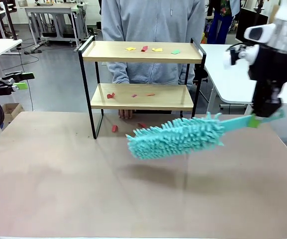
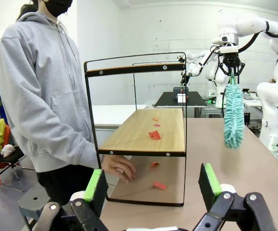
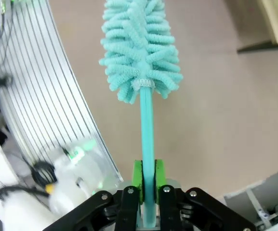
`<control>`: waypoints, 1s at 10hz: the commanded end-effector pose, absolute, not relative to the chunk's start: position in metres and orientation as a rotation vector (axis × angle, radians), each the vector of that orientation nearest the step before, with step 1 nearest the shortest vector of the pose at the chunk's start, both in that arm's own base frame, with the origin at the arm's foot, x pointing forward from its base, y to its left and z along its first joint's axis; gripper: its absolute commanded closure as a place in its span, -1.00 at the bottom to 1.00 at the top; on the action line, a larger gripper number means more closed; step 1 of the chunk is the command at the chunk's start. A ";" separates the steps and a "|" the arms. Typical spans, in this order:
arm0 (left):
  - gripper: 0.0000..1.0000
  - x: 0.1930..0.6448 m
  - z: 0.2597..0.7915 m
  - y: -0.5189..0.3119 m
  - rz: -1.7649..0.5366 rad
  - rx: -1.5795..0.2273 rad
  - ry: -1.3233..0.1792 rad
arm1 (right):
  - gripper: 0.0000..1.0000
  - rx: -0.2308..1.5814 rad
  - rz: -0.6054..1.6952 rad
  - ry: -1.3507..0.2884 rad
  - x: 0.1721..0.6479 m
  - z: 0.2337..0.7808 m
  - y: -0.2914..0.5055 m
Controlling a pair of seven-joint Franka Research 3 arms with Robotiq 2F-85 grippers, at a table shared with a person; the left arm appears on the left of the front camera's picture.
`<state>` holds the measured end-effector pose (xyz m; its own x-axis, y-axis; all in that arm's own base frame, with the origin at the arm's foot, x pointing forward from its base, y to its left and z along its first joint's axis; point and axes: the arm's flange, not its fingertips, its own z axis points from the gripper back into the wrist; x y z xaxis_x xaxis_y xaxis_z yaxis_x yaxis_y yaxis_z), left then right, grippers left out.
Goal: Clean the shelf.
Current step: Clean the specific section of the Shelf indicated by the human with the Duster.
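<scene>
The shelf (image 1: 138,52) stands at the table's far side, two light wood boards in a black frame. Coloured paper scraps (image 1: 144,49) lie on its top board, red scraps (image 1: 111,95) on the lower board and on the table under it. My right gripper (image 1: 265,118) is shut on the handle of a turquoise duster (image 1: 175,135), whose fluffy head hangs low over the table in front of the shelf. In the right wrist view the duster (image 3: 141,48) runs straight out from the pads (image 3: 137,180). My left gripper (image 2: 151,185) is open at the far left, facing the shelf (image 2: 143,137) from its side.
A person in a grey hoodie (image 1: 153,30) stands behind the shelf, one hand (image 2: 120,167) resting on the table by the shelf's foot. A white table (image 1: 233,74) lies to the right of the shelf.
</scene>
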<state>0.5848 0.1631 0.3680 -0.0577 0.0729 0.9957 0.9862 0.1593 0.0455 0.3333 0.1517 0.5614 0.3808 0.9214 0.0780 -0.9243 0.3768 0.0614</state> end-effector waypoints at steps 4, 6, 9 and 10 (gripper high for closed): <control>-1.00 0.584 0.371 0.163 -1.100 -1.108 -1.385 | 0.74 0.157 0.925 -0.141 0.342 0.524 0.236; -1.00 0.584 0.371 0.163 -1.100 -1.108 -1.385 | 0.74 0.116 0.955 -0.121 0.341 0.531 0.231; -1.00 0.584 0.371 0.163 -1.100 -1.108 -1.385 | 0.74 0.116 0.955 -0.121 0.341 0.531 0.231; -1.00 0.584 0.371 0.163 -1.100 -1.108 -1.385 | 0.74 0.130 0.956 -0.114 0.342 0.525 0.236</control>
<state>0.5848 0.1632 0.3678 -0.0574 0.0730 0.9957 0.9862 0.1595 0.0452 0.3416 0.2347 0.5268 0.5719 0.8053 0.1564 -0.8192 0.5705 0.0585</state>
